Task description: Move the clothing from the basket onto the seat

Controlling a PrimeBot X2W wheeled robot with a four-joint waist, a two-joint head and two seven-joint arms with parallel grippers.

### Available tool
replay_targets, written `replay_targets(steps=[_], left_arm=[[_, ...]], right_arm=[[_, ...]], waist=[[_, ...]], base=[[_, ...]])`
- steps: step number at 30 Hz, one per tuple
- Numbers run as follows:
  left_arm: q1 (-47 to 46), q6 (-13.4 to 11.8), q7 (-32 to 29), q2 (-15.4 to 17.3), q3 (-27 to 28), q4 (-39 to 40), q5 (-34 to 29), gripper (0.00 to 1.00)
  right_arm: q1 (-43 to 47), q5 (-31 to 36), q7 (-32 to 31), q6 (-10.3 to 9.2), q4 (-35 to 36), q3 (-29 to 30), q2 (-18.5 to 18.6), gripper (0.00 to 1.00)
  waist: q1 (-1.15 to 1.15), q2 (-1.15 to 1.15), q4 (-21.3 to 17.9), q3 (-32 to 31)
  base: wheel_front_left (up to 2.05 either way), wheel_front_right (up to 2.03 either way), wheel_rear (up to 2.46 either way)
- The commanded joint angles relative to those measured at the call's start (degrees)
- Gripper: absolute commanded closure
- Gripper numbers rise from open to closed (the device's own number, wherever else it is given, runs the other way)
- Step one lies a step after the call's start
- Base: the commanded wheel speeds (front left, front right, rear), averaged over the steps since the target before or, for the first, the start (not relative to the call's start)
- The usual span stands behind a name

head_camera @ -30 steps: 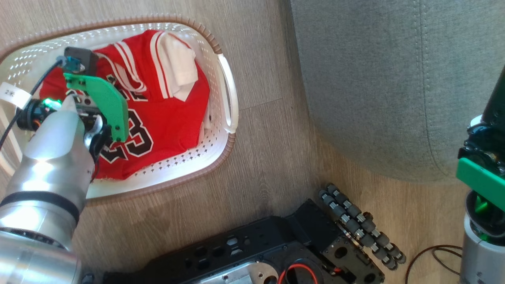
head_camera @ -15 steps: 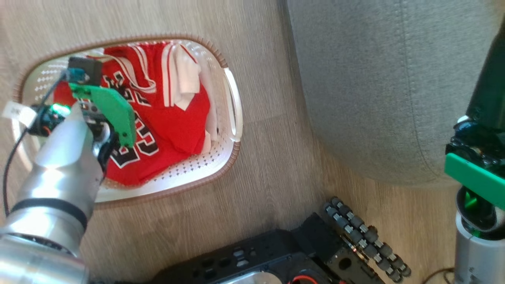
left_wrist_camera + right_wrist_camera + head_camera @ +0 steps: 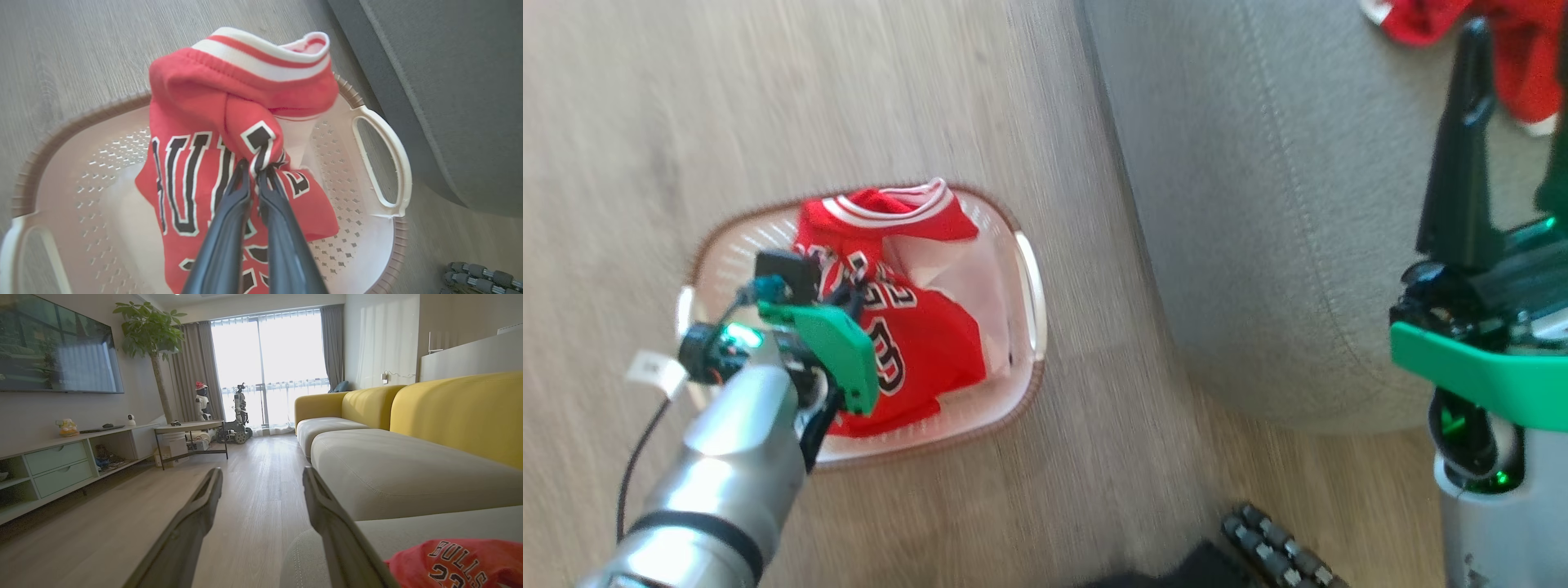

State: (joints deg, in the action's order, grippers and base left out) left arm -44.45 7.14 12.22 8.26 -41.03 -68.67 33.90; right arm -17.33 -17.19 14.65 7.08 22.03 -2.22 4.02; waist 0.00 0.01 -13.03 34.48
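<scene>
A red jersey (image 3: 229, 94) with black lettering hangs bunched over the white basket (image 3: 384, 163), and my left gripper (image 3: 255, 171) is shut on a fold of it. In the head view the jersey (image 3: 915, 343) rises out of the basket (image 3: 1031, 294) beside my left arm's green mount (image 3: 829, 359). The grey seat (image 3: 1258, 204) lies to the basket's right. Another red jersey (image 3: 457, 559) rests on the seat (image 3: 388, 465), and it shows again at the head view's top right (image 3: 1511, 49). My right gripper (image 3: 262, 470) stands open above the seat's edge, holding nothing.
Wooden floor (image 3: 768, 98) surrounds the basket. My base's roller wheel (image 3: 1274, 547) sits at the bottom edge. In the right wrist view, a low cabinet (image 3: 61, 461), a side table (image 3: 188, 428) and a plant line the left wall; yellow sofa backs (image 3: 457, 412) stand behind the seat.
My left gripper has shut on the jersey and lifted it, so the cloth now bunches upward. The head camera has moved, so the basket looks smaller and more of the seat shows.
</scene>
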Motion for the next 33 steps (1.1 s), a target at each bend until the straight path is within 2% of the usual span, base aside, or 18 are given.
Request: replay_targets(steps=[1, 10, 16, 28, 33], left_arm=[[1.81, 0.34, 1.12, 1.01, 0.19, 1.99, 0.92, 1.00], [5.68, 0.34, 2.60, 1.92, -1.07, 9.10, 3.85, 1.00], [7.64, 0.17, 2.75, 3.95, 1.37, 17.97, 3.31, 1.00], [11.89, -2.73, 2.67, 8.30, 4.47, 38.60, 1.11, 1.00], [11.47, -4.76, 0.30, 10.11, 4.56, 47.83, 0.37, 1.00]], right_arm=[[1.98, -0.53, 0.35, 0.41, 0.94, -1.14, 1.11, 0.00], [5.43, -1.77, 0.35, 0.41, -2.53, -1.85, 3.18, 0.00], [7.59, -2.76, 0.35, 0.41, -4.85, -2.58, 4.13, 0.00], [11.33, -4.97, 0.35, 0.41, -9.20, -5.55, 5.91, 0.00], [12.39, -6.30, 0.27, 0.41, -11.15, -7.52, 7.09, 0.00]], waist=[[0.00, -0.01, 2.07, -7.46], [0.00, -0.01, 5.23, -17.00], [0.00, -0.01, 7.02, -22.22], [0.00, -0.01, 8.80, -30.50], [0.00, -0.01, 9.08, -32.27]], base=[[0.00, 0.00, 0.00], [0.00, 0.00, 0.00], [0.00, 0.00, 0.00], [0.00, 0.00, 0.00], [0.00, 0.00, 0.00]])
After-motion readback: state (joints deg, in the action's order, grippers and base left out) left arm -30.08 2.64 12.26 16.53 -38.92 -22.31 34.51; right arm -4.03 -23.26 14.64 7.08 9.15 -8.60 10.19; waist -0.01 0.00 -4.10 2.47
